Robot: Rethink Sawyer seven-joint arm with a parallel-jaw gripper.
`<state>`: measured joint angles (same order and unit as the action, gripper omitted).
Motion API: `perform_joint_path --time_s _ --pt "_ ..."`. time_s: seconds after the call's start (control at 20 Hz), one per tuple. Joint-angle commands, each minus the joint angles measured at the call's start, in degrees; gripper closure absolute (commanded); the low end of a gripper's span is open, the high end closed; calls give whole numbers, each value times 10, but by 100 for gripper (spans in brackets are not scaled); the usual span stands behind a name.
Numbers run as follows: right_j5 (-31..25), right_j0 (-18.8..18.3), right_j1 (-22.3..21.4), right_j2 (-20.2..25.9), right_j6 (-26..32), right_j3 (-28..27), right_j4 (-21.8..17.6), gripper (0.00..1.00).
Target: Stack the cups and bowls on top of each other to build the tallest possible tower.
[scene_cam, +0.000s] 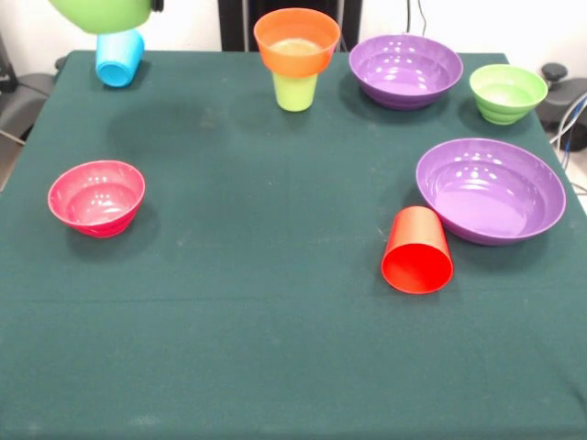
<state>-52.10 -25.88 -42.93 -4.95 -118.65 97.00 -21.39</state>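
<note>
An orange bowl (296, 41) is seated upright on an upright lime green cup (295, 91) at the far centre. A red cup (417, 250) is lying on its side, mouth toward the camera, beside a purple bowl (491, 189). The gripper is just seen at the top left, holding a lime green bowl.

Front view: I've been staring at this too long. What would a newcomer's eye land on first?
Probably the orange bowl sitting on the upright lime green cup at the far middle of the table. Next, the red cup lying on its side, right by the large purple bowl at the right. A large lime green bowl also hangs at the top left corner, above the sky blue cup.
</note>
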Motion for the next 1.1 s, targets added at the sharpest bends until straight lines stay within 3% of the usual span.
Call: perform_joint_path --time_s 0.05,0.65,1.1 --pt "-38 25 -27 17 -33 44 25 100" --pt "-49 56 -79 9 -49 101 83 100" --pt "-21 61 -84 15 -46 127 121 100"
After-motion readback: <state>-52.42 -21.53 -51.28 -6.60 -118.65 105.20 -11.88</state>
